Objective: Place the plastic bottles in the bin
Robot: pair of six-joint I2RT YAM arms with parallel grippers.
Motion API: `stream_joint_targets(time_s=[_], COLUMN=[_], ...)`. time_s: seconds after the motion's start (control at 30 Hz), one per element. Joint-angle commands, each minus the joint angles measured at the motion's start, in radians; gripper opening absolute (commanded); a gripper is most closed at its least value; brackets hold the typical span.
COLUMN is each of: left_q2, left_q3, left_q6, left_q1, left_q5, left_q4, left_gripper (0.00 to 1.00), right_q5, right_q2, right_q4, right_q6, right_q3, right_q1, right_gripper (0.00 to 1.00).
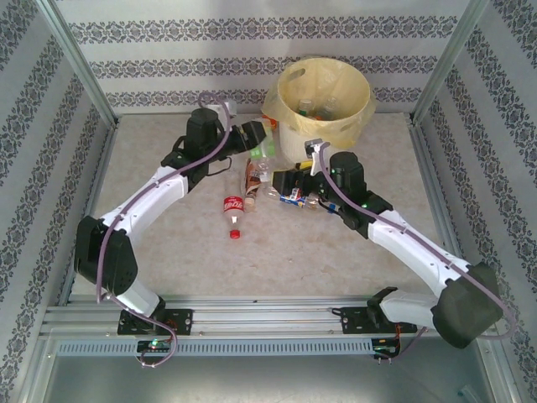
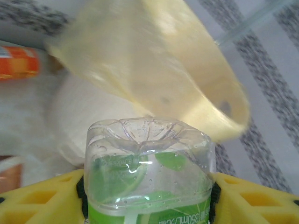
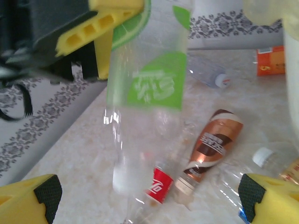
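Several small clear plastic bottles (image 1: 233,206) lie mid-counter (image 1: 277,252), on the near side of the round white bin with yellow liner (image 1: 327,101). Left wrist: left jaws clamped on a green-label clear bottle (image 2: 149,182), bin rim just beyond. Right wrist: right jaws wide open, gripping nothing; a brown-label bottle (image 3: 212,144) lies on the counter ahead.

Bright, even light; wrist views motion-blurred

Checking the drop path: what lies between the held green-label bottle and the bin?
Nothing; left wrist view shows the bottle facing the bin across bare space.
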Motion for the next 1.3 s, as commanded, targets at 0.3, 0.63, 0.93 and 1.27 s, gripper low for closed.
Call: stream_joint_targets(time_s=[0.3,0.63,0.93,1.27], left_q2=[-0.027,-0.014,-0.01,-0.085], left_q3=[0.007,0.02,0.046,-0.008], left_q6=[0.029,0.019,0.009,0.024], left_q1=[-0.091,-0.095,-0.094,-0.094], left_q5=[0.146,0.201,0.197,0.117], left_q4=[0.061,0.085,0.057,0.08], left_gripper=[0.65,0.64,0.76,1.0], right_q5=[0.021,0.047,0.042,0.091], right_q2=[0.059,0.079,0.076,0.042], right_q4=[0.085,-0.018,-0.078,-0.169], right_q6=[0.075,0.037,-0.007,-0.062], right_q3=[0.063,0.128,0.152,0.173], right_q1=[0.007,0.009,0.003,-0.028], right_gripper=[0.95,0.68,0.56,0.54])
